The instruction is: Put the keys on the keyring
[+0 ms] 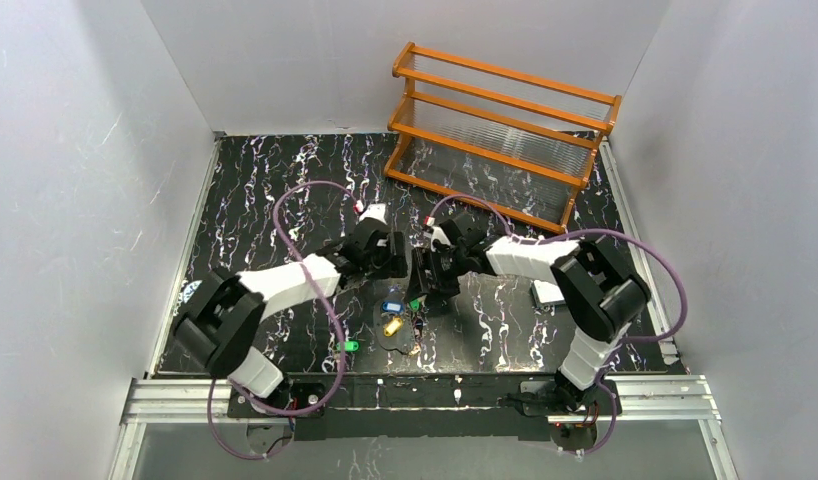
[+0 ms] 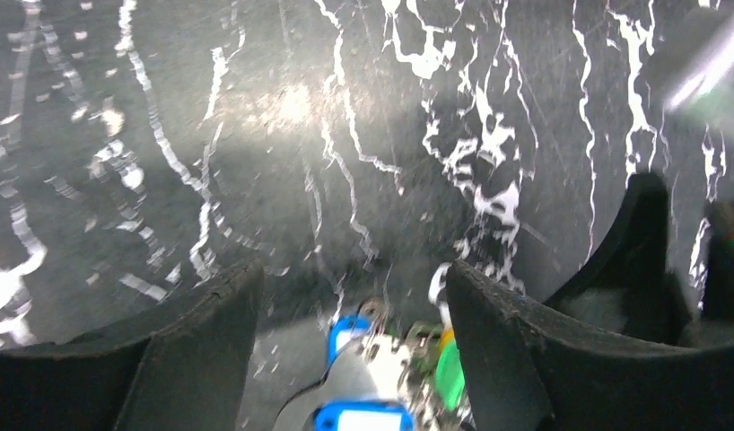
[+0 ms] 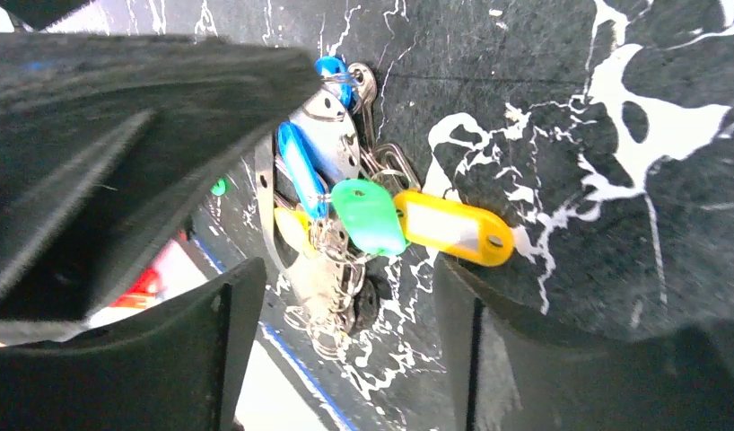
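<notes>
keys (image 3: pixel 368 215): blue, green, yellow | keyring (image 3: pixel 327 135): seemingly silver | table (image 3: pixel 615 108): black, white-veined

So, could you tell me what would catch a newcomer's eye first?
The bunch of keys with blue, green and yellow tags at the middle of the table, with the left gripper and right gripper close together over it. Next, the orange rack at its far right corner.

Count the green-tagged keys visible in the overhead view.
2. One green key is in the key cluster; a lone green key lies apart, nearer the left arm. Others may be hidden under the cluster or the arms.
</notes>
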Motion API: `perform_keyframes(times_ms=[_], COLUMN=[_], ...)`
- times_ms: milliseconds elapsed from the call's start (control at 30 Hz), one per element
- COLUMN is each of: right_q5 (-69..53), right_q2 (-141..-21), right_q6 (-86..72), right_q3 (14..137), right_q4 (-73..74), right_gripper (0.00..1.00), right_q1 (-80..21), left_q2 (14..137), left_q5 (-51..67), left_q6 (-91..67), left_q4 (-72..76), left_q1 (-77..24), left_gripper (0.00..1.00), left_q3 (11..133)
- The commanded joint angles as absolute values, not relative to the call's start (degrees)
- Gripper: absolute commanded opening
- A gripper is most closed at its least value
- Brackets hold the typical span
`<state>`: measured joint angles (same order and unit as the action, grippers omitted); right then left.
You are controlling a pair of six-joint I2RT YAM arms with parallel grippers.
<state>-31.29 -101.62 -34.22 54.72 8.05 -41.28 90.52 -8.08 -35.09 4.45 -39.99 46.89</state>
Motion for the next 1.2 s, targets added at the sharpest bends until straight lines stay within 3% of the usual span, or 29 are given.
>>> perform_keyframes(times_ms=[0, 133, 200, 367, 567, 700, 800, 967, 1167], right_q5=[-26.1, -29.3, -32.0, -37.2, -43.2, -46.7, -48.1, -48.4, -39.9], right_q2=[-95.1, -90.8, -89.5, -89.6, -97.0, -101.3, -105.1, -107.4, -101.2], right_q6=[-30.0, -29.3, -29.6, -32.8, -34.5, -34.6, -34.5, -32.5, -23.7], right_q3=[51.9, 48.2, 46.6, 42.2, 41.7, 44.3, 47.8, 50.8, 49.6], right_q4=[7.5, 7.8, 7.5, 3.5, -1.4, -3.5, -4.7, -4.0, 4.1], right_gripper=[0.80, 0.81, 0.78, 0.64, 0.45, 0.24, 0.16, 0.18, 0.37], right_q1=[-40.7, -40.2, -40.0, -39.8, -39.8, -40.4, -40.5, -40.5, -40.3], left_q2=[76.7, 63.1, 57.6, 52.5, 53.2, 53.9, 54.1, 53.7, 49.4], left_q5=[-15.1, -15.5, -15.1, -6.7, -0.1, 1.1, 0.8, -0.1, 6.3], left_q6=[-27.2, -32.1, -36.9, -45.3, -52.9, -51.6, -48.0, -43.9, -39.1], left_q4=[-1.9, -0.3, -1.2, -0.3, 3.8, 2.5, 1.4, 2.9, 9.7], left_q1=[-40.6, -40.3, -40.0, -39.4, -39.4, -39.5, -39.5, -39.5, -39.5], left_gripper=[0.75, 0.96, 0.98, 0.97, 0.80, 0.80, 0.80, 0.79, 0.72], left_q3=[42.2, 34.5, 31.2, 24.6, 17.8, 16.6, 17.0, 16.9, 13.1])
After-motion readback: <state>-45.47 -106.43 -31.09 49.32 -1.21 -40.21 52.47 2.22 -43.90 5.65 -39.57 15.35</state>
